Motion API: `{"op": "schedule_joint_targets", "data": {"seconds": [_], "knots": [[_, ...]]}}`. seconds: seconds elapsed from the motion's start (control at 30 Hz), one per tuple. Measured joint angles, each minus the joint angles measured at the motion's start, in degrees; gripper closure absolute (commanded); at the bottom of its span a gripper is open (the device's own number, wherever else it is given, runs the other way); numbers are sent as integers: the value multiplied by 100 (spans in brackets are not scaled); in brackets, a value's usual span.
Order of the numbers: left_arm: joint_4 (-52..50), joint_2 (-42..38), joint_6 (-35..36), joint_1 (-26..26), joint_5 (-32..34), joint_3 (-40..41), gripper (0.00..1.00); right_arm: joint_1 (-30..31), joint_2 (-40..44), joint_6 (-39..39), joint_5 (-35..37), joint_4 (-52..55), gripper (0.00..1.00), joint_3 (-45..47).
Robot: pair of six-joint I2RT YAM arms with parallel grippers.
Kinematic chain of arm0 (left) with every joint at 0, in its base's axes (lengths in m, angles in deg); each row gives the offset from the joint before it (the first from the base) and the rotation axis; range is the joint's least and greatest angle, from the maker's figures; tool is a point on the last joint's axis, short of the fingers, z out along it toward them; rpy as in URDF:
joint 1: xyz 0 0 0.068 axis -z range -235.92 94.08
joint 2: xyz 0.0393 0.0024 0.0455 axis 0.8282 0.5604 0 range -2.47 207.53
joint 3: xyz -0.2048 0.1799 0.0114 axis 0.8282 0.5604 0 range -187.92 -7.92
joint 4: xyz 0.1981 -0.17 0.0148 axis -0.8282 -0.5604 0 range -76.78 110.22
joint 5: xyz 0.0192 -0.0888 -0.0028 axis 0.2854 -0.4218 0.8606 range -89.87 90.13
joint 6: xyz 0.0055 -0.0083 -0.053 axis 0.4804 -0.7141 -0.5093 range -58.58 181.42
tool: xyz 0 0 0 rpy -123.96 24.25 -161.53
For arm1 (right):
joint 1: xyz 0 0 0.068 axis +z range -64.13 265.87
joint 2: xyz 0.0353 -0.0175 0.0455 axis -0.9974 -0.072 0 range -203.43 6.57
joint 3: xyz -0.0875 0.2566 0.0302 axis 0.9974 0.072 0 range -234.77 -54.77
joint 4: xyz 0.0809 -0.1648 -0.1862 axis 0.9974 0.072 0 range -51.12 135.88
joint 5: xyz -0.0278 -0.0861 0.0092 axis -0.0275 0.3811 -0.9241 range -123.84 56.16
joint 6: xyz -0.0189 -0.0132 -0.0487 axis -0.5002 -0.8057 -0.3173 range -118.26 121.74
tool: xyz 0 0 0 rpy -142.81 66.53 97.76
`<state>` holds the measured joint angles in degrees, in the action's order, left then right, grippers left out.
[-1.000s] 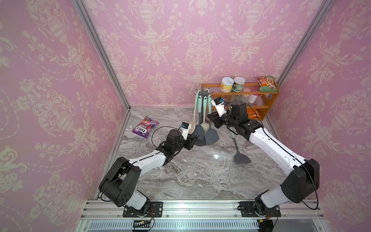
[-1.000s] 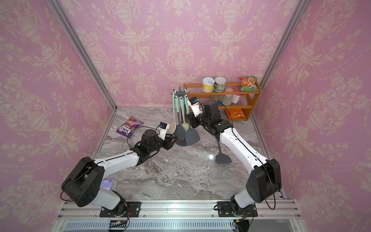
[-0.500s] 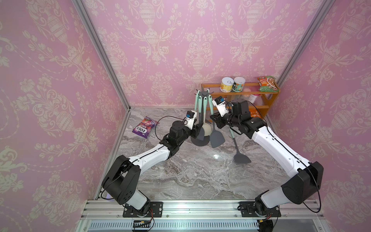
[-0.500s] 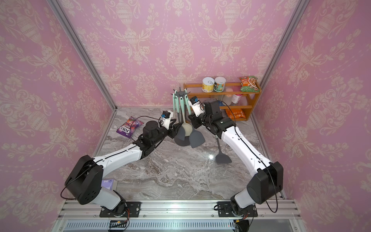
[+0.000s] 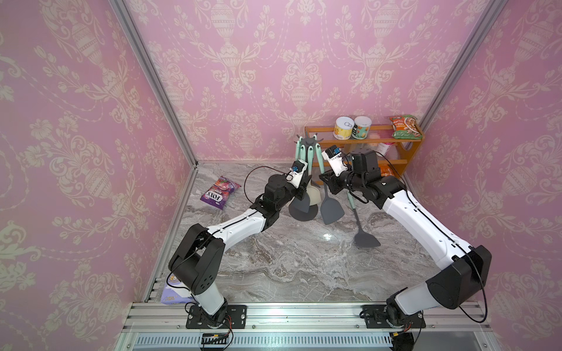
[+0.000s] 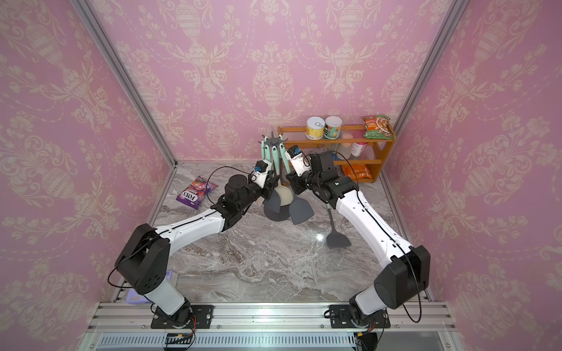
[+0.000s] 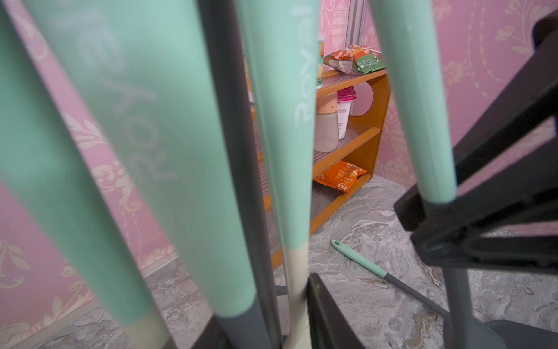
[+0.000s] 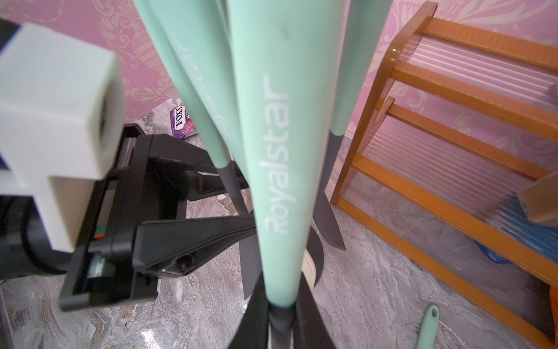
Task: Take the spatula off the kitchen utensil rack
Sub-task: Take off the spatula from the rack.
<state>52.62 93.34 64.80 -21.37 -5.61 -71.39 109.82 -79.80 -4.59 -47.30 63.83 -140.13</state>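
Note:
The kitchen utensil rack point(image 5: 307, 142) point(image 6: 275, 141) stands at the back of the table, a dark pole on a round base with several mint-handled utensils hanging from it. My right gripper point(image 5: 324, 180) point(image 6: 292, 180) point(image 8: 280, 311) is shut on the spatula point(image 5: 331, 209) point(image 6: 301, 209) point(image 8: 271, 151) where its mint handle meets the grey neck. The handle's upper end is still by the hooks. My left gripper point(image 5: 302, 190) point(image 6: 270, 187) point(image 7: 271, 326) is closing its fingers point(image 7: 326, 314) round the pole point(image 7: 238, 181) and two utensil necks.
A second grey spatula point(image 5: 362, 231) point(image 7: 362, 260) lies flat on the marble right of the rack. An orange wooden shelf point(image 5: 362, 141) with cans and packets stands just behind it. A purple candy bag point(image 5: 220, 193) lies at back left. A purple packet point(image 5: 173, 293) sits by the front-left rail.
My left gripper has moved from the table left of the rack in to the pole, and its jaws have narrowed round it. The right gripper has swung the spatula's head slightly right.

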Motion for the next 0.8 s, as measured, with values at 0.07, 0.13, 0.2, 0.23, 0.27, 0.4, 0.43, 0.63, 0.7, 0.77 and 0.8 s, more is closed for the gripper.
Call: {"op": "schedule_joint_targets", "data": {"seconds": [0.07, 0.13, 0.2, 0.23, 0.27, 0.4, 0.43, 0.63, 0.7, 0.77, 0.8], "knots": [[-42, 4, 70, 11, -11, -37, 75, 0, 2, -28, 11, 4, 100, -11], [-70, 4, 90, 13, -11, -52, 78, 7, 7, -68, 44, 42, 100, -35], [-83, 4, 83, 15, -11, -57, 79, 7, 7, -103, 79, 109, 100, -72], [-90, 4, 76, 15, -11, -59, 79, 7, 7, -120, 103, 133, 100, -87], [-96, 4, 68, 15, -11, -59, 79, 7, 11, -125, 120, 155, 100, -96], [-142, 4, 61, 15, -9, -79, 79, 7, 39, -173, 195, 341, 100, -177], [-142, 4, 59, 15, -9, -81, 80, 7, 50, -192, 212, 400, 100, -203], [-339, 24, 22, 15, -7, -203, 80, 4, 166, -319, 354, 734, 100, -343], [-398, 33, 15, 13, 7, -243, 81, -4, 199, -380, 435, 887, 100, -426], [-437, 33, 15, 9, 35, -262, 81, -22, 232, -431, 457, 955, 100, -463], [-468, 33, 15, 9, 35, -275, 81, -31, 262, -450, 474, 981, 100, -470]]}}
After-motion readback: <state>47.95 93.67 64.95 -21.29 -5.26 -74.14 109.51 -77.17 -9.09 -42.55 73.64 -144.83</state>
